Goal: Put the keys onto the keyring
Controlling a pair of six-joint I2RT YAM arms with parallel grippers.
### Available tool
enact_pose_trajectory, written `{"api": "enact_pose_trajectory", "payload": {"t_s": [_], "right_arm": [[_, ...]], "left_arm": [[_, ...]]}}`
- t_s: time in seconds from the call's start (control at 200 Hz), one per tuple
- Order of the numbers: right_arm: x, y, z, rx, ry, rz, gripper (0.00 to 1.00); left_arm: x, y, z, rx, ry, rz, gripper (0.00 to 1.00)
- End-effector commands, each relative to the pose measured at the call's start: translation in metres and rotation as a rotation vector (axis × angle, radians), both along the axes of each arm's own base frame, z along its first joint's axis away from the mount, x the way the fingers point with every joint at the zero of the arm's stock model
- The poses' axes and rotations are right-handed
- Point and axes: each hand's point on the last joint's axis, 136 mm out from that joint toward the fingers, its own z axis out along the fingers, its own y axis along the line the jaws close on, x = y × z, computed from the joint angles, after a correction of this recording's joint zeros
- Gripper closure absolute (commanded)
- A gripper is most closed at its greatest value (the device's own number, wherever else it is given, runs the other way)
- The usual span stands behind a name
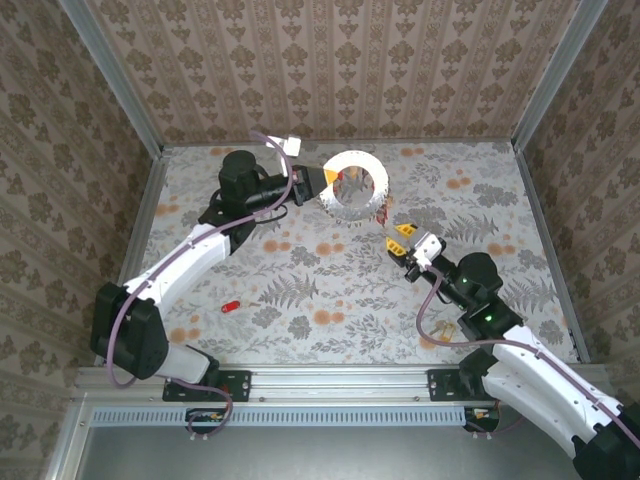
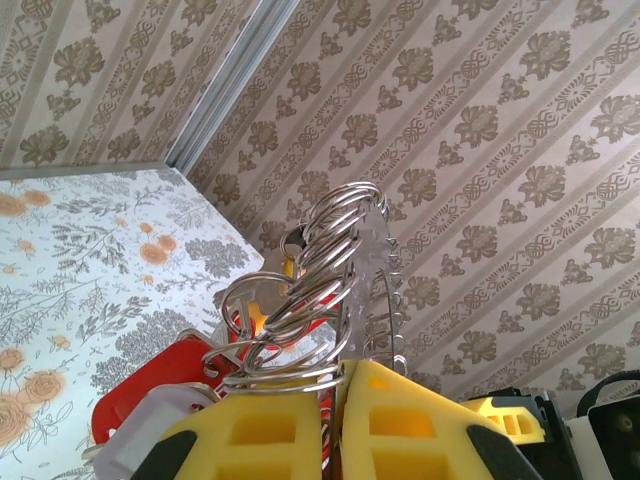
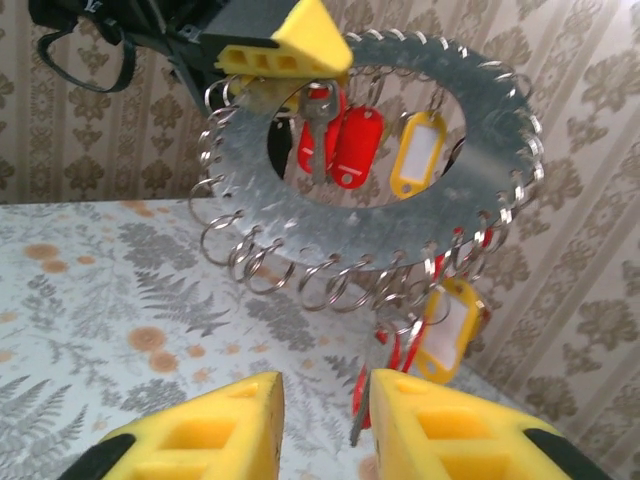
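The keyring point(image 3: 250, 170) hangs upright over the far half of the worktop point(image 1: 300, 290). The left pincer point(image 1: 325, 184) is clamped on its rim, and tagged keys point(image 3: 357, 146) dangle from its split rings point(image 3: 322, 290). The right pincer point(image 3: 322, 430) sits just below, fingers narrowly apart with nothing clearly gripped. This looks like a threading step, and the next move calls for meeting a free ring without snagging the crowded neighbours. A loose red key point(image 1: 230, 306) lies well apart, beside the left arm point(image 1: 190, 262).

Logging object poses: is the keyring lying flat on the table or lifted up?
Lifted: the keyring stands on edge, the left gripper pinching its rim, with keys hanging down from it.
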Motion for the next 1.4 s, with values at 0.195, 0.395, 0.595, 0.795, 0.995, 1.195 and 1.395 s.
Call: {"api": "enact_pose_trajectory", "payload": {"t_s": [0.195,0.395,0.595,0.795,0.995,1.195,1.395], "right_arm": [[0.005,0.005,0.027,0.075,-0.089,0.000,0.79],[0.009,0.013,0.026,0.071,-0.092,0.013,0.82],[0.018,0.018,0.025,0.048,-0.112,0.005,0.81],[0.021,0.020,0.026,0.040,-0.117,0.002,0.81],[0.023,0.020,0.026,0.045,-0.115,-0.002,0.80],[0.026,0.020,0.028,0.048,-0.121,-0.008,0.80],[0.027,0.019,0.025,0.045,-0.116,-0.018,0.79]], "left_arm": [[-0.020,0.005,0.044,-0.056,-0.151,-0.018,1.00],[-0.022,0.004,0.046,-0.057,-0.155,-0.019,1.00],[-0.023,0.002,0.045,-0.055,-0.152,-0.021,1.00],[-0.023,0.001,0.042,-0.048,-0.147,-0.020,1.00],[-0.023,0.001,0.042,-0.046,-0.145,-0.020,1.00],[-0.023,0.001,0.041,-0.044,-0.142,-0.021,1.00],[-0.024,0.001,0.041,-0.044,-0.143,-0.024,1.00]]}}
